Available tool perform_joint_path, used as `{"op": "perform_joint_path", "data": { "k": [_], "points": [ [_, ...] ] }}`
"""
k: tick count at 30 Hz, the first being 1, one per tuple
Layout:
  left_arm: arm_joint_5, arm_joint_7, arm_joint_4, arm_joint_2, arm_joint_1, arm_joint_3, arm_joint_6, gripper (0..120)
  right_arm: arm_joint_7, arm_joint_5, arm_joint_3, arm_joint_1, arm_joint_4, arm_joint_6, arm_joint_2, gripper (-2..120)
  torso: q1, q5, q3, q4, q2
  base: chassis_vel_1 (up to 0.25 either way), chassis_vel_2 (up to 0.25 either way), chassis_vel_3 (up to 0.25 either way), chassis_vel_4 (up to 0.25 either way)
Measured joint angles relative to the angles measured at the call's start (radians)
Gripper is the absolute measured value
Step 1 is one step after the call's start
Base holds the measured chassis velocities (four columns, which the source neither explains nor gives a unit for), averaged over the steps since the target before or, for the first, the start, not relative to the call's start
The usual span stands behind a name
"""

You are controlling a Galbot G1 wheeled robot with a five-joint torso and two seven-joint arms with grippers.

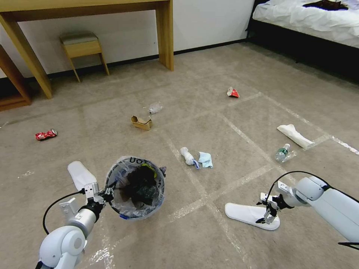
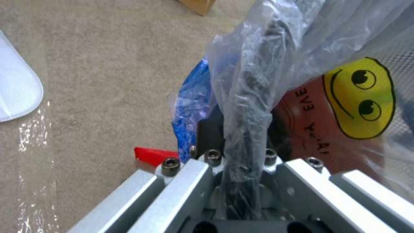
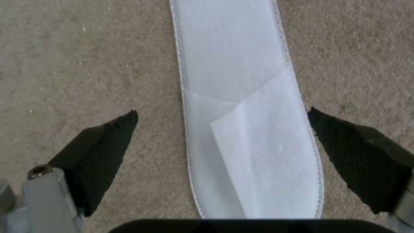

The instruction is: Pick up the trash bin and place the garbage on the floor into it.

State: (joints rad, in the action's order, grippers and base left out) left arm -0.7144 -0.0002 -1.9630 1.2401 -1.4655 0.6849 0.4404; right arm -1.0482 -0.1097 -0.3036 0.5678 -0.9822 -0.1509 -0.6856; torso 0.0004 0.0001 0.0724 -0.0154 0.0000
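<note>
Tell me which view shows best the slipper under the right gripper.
The right wrist view: the slipper lies flat on the carpet between the open fingers of the right gripper, its stitched edge and folded strap plain. The head view shows it whole but small. The left wrist view has another slipper.

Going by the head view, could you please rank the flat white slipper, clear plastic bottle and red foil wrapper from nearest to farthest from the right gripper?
From the open right gripper:
1. Flat white slipper, directly beneath it.
2. Clear plastic bottle, farther ahead.
3. Red foil wrapper, far ahead towards the bed.
</note>
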Motion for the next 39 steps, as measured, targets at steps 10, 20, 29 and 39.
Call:
{"op": "perform_joint_path", "data": {
  "k": [10, 20, 29, 39],
  "points": [
    [0.005, 0.002, 0.002, 0.003, 0.001, 0.002, -0.002, 0, -0.006, 0.016, -0.001, -0.013, 0.048, 0.013, -0.024, 100, 0.0, -0.0001, 0.0, -0.0001, 0.0, 0.0, 0.0, 0.0, 0.0],
    [0.004, 0.002, 0.011, 0.005, 0.007, 0.001, -0.002, 0, -0.005, 0.055, 0.003, -0.02, 0.14, 0.039, -0.089, 100, 0.0, -0.0002, 0.0, -0.0001, 0.0, 0.0, 0.0, 0.0, 0.0],
    [0.01, 0.003, 0.023, 0.01, 0.007, -0.002, -0.004, 0, -0.006, 0.145, 0.039, -0.052, 0.327, 0.105, -0.195, 100, 0.0, -0.0016, 0.0, -0.0003, 0.0, 0.0, 0.0, 0.0, 0.0],
    [0.011, 0.003, 0.033, 0.009, 0.021, -0.012, -0.004, 0, -0.004, 0.199, 0.076, -0.044, 0.369, 0.127, -0.221, 100, 0.0, -0.0015, -0.001, 0.0002, 0.001, 0.0, 0.0, 0.0, 0.0]
  ]
}}
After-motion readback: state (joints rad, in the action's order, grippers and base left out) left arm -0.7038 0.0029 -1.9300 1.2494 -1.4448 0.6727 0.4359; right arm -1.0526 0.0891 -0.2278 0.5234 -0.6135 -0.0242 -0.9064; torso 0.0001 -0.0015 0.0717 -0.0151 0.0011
